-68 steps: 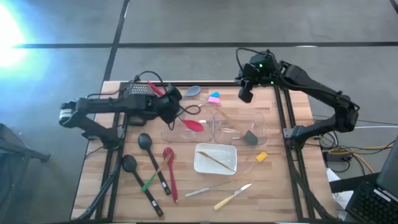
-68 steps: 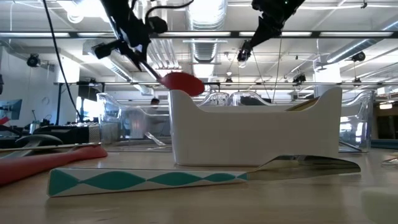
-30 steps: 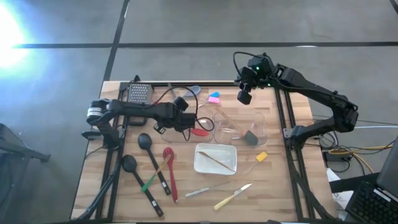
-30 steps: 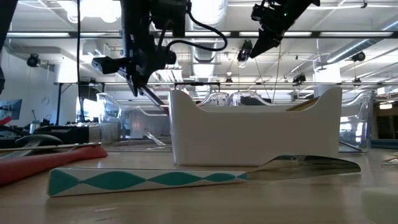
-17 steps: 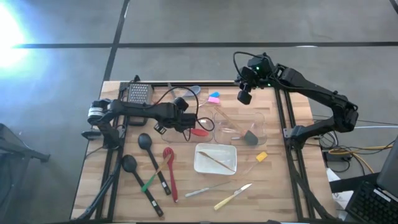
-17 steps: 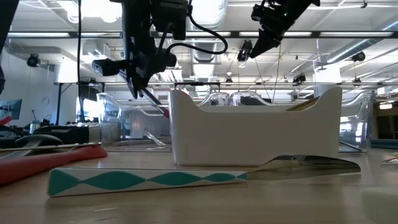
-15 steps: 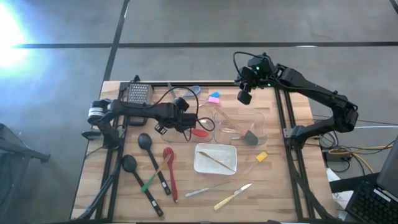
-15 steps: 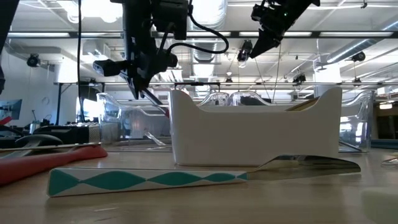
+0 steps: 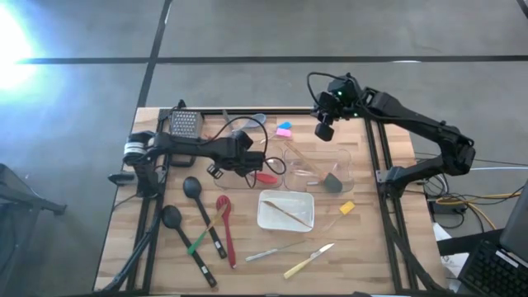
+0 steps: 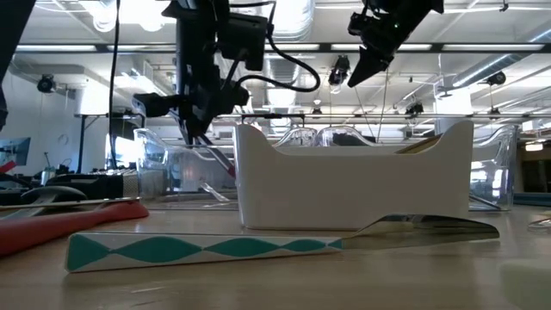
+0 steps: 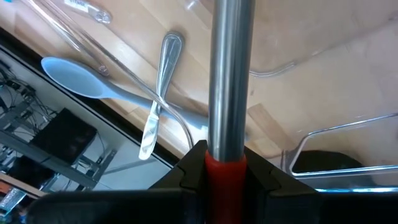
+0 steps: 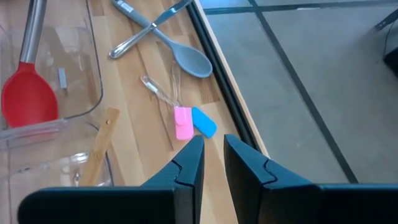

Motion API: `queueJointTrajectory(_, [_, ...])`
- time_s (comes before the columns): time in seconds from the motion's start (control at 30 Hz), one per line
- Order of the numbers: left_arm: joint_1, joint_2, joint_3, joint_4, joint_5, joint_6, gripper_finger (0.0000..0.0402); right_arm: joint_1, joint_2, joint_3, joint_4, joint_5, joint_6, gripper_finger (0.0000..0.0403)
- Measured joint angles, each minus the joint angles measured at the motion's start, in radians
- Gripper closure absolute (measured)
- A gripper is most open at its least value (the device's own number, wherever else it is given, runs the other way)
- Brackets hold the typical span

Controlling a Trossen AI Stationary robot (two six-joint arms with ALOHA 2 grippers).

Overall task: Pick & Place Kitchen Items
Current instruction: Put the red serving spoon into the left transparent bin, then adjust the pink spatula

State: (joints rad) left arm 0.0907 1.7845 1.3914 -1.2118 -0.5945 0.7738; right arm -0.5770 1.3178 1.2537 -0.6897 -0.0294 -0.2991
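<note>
My left gripper (image 9: 245, 162) is over the left clear bin (image 9: 233, 176), shut on a red spoon with a steel shaft (image 11: 231, 68). The spoon's red head (image 12: 28, 99) is down inside that bin; whether it touches the floor I cannot tell. Farther back and higher, my right gripper (image 12: 213, 155) hangs over the table's far edge near the pink and blue spatulas (image 12: 193, 122). Its fingers are shut with nothing between them. A grey spoon (image 12: 186, 57) lies crossed with a metal utensil (image 11: 163, 62) by the far edge. My left gripper pinches the red spoon between its two fingers where the red grip meets the steel shaft (image 11: 224, 163). The fingers come slanting down from the table's left side. The shaft runs on ahead of them, sloping down, with the head lowest, in the bin.
A second clear bin (image 9: 318, 165) holds a grey spatula (image 9: 332, 182). In front stands a white tray (image 9: 285, 209). Black ladles (image 9: 194, 191), a red spatula (image 9: 223, 216) and small knives (image 9: 307, 262) lie at the near left and front. A teal-patterned knife (image 10: 207, 250) lies nearest the low camera.
My left gripper has sunk well down toward the left bin, still shut on the red spoon, whose head has stayed in the bin. My right gripper has sunk slightly.
</note>
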Motion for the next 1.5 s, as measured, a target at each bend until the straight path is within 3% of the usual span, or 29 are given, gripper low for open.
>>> queueJointTrajectory(0.3, [0.006, 0.008, 0.003, 0.054, 0.006, 0.004, 0.0345, 0.000, 0.000, -0.043, 0.044, 0.000, -0.016, 0.0353])
queueJointTrajectory(0.53, [0.005, -0.003, 0.003, 0.084, 0.005, -0.014, 0.0236, 0.000, 0.000, -0.044, 0.046, 0.000, -0.019, 0.0355])
queueJointTrajectory(0.7, [0.003, -0.010, 0.003, 0.035, -0.049, -0.035, 0.0198, 0.000, 0.000, -0.044, 0.046, 0.000, -0.018, 0.0354])
queueJointTrajectory(0.9, [-0.010, -0.065, 0.003, -0.048, -0.148, -0.072, 0.0192, 0.000, 0.000, -0.044, 0.046, 0.001, -0.016, 0.0353])
queueJointTrajectory(1.5, [-0.014, -0.423, 0.000, -0.018, -0.148, -0.353, 0.0191, 0.001, -0.002, -0.044, 0.063, 0.001, -0.015, 0.0353])
